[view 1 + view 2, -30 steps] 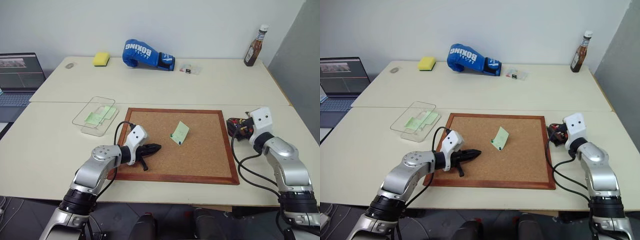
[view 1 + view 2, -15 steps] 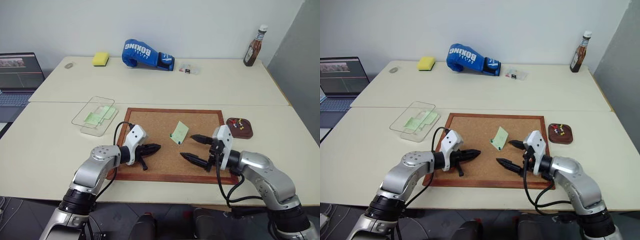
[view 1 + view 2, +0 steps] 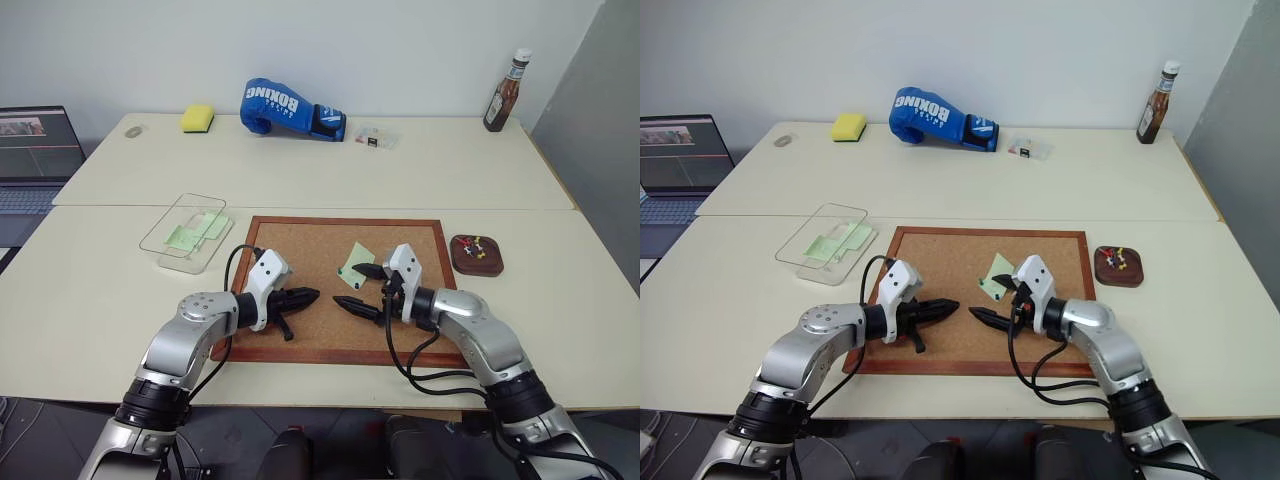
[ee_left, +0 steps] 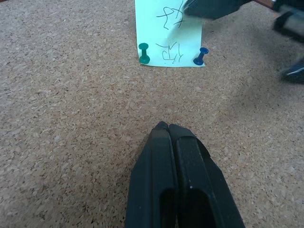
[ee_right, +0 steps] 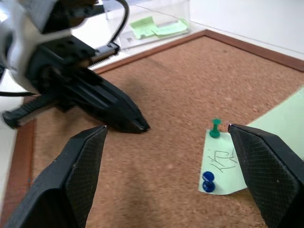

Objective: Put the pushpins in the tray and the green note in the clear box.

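The table in front of me is pale cream, and the wood-framed corkboard lies flat on its near half. At the far edge sit a blue boxing glove, a yellow sponge, a small clear case with dark bits in it and, off in the right corner, a brown sauce bottle. A laptop stands at the far left.

The clear box rests on the table just off the corkboard's far left corner, and pale green paper already lies inside it. My left gripper hangs over the left part of the corkboard, fingers pressed tight together with nothing between them, pointing toward the note. My right gripper reaches in from the right with its fingers spread wide, one fingertip at the near corner of the green note; whether it touches the paper I cannot quite tell, since the finger covers that edge. The two grippers face each other, near but apart.

The green note is pinned near the middle of the corkboard, with scribbles on it. The tray sits on the table just beside the board's right edge, holding a few coloured pins. The pushpins, one green and one blue, are stuck through the note's two near corners.
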`<action>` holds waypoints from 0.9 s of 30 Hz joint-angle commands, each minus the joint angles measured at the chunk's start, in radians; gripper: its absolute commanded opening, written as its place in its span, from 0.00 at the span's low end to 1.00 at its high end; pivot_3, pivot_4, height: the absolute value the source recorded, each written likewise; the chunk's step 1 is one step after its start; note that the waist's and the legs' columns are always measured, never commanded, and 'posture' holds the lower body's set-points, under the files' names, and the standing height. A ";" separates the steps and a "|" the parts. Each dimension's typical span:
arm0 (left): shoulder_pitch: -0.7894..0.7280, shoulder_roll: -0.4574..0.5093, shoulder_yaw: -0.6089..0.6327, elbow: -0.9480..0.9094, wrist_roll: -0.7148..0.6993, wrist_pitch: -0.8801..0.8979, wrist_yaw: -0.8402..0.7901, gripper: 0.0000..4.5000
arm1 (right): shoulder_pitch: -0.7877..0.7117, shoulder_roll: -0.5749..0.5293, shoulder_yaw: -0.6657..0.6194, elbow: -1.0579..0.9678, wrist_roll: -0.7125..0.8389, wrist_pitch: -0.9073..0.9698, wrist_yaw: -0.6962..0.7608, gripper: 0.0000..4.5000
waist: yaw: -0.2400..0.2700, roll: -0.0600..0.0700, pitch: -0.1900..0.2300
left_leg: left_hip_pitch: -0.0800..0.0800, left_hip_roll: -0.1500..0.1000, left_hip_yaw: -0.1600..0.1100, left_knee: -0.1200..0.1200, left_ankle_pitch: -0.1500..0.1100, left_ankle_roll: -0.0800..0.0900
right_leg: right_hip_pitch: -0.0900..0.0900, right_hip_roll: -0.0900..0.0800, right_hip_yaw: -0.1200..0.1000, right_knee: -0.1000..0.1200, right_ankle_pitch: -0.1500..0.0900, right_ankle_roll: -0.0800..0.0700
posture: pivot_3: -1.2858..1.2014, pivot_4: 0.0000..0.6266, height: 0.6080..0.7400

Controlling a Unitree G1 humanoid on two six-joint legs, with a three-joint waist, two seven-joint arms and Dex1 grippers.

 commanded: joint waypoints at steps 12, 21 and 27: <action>0.028 0.010 -0.006 0.047 0.028 0.022 0.019 0.00 | -0.029 0.014 -0.008 0.140 -0.089 -0.145 0.026 0.59 | -0.004 0.000 0.000 | 0.001 0.000 0.000 0.000 0.000 0.000 | 0.000 0.000 0.000 0.001 0.000 0.000 | 0.52 0.24 1.00; 0.028 0.007 -0.012 0.044 0.031 0.020 0.020 0.00 | -0.035 0.024 -0.003 0.163 -0.116 -0.162 0.014 0.20 | -0.004 0.000 0.000 | 0.001 0.000 0.000 0.000 0.000 0.000 | 0.000 0.000 0.000 0.001 0.000 0.000 | 0.52 0.24 1.00; 0.036 0.008 -0.011 0.033 0.029 0.023 0.022 0.00 | -0.041 0.030 -0.013 0.168 -0.122 -0.165 0.008 0.01 | -0.004 0.000 0.000 | 0.001 0.000 0.000 0.000 0.000 0.000 | 0.000 0.000 0.000 0.001 0.000 0.000 | 0.52 0.24 1.00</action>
